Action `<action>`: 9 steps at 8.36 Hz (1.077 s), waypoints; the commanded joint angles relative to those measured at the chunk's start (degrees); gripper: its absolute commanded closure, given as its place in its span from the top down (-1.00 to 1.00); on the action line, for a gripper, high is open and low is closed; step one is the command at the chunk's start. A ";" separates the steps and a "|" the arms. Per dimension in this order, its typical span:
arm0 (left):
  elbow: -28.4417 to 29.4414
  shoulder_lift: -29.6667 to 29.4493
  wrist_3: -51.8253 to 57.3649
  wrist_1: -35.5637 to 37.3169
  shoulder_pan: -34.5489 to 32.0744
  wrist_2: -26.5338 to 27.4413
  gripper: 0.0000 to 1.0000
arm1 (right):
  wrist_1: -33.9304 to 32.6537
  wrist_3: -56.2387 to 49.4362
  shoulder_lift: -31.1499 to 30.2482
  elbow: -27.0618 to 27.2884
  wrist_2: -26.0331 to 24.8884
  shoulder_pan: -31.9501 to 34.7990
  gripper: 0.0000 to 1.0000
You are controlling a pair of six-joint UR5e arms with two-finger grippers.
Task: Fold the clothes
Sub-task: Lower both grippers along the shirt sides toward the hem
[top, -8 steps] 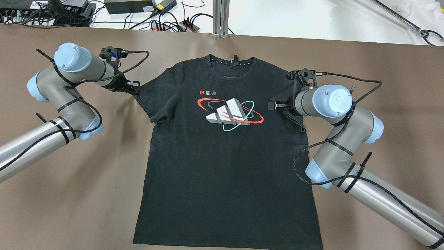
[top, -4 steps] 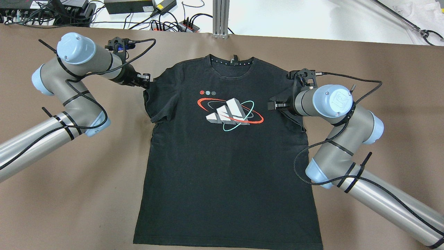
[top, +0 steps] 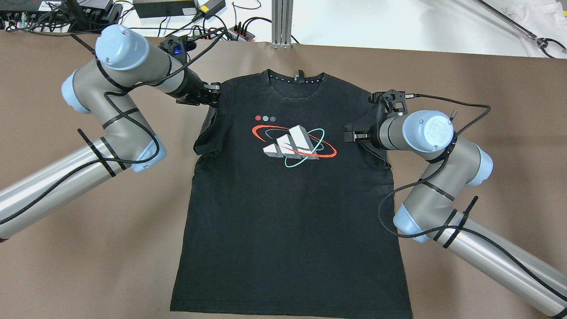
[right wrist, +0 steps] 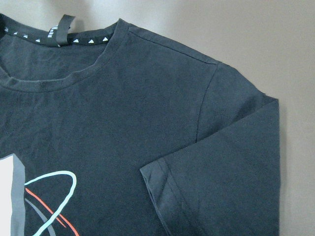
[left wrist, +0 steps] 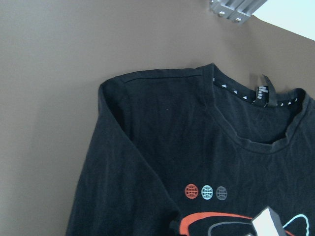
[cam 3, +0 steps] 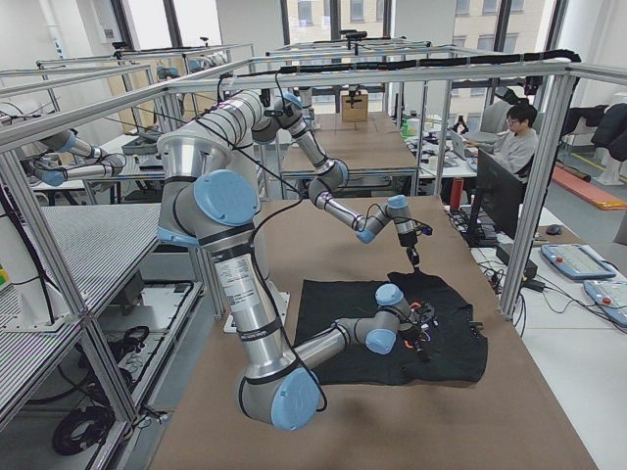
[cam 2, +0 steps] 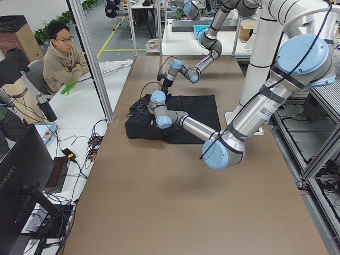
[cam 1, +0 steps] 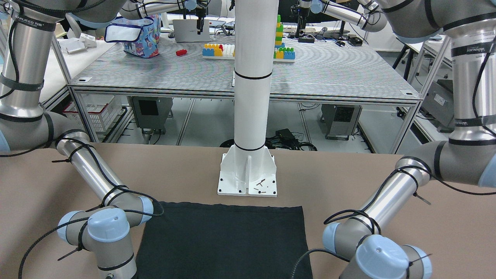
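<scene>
Clothes [top: 288,199] flat on table [top: 88,266], sleeves turned inward | left gripper [top: 214,91] jaws look pinched on left sleeve [top: 204,135]; right gripper [top: 351,135] jaws: we cannot tell | risk: we release high, sleeve flops back, fold skews.

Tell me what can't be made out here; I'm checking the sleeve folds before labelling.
- Left tool: in the overhead view its black tips blend into the black shirt, so open or shut is unclear; its wrist view shows no fingers.
- Right tool: same in the overhead view; the arm's wrist hides part of the shirt beneath it.
- Front-facing view: both tools and the shirt's neck end are cut off by the lower edge.
- Side views: tools too small.
</scene>
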 commanded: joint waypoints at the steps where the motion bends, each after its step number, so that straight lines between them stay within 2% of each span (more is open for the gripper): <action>1: 3.19 -3.63 -2.98 0.54 3.28 3.85 -1.00 | 1.04 0.06 -0.77 -0.03 -0.10 0.00 0.90; 4: 3.19 -3.54 -3.77 0.10 5.21 7.18 -1.00 | 1.13 0.06 -0.77 0.06 -0.10 0.00 0.90; 8: 2.49 -2.05 -3.69 -0.25 5.65 7.19 -1.00 | 1.04 0.06 -0.77 -0.20 -0.19 0.00 0.90; 9: 2.57 -2.22 -3.68 -0.17 6.00 7.28 -0.10 | 1.04 0.06 -0.77 -0.29 -0.19 0.00 0.90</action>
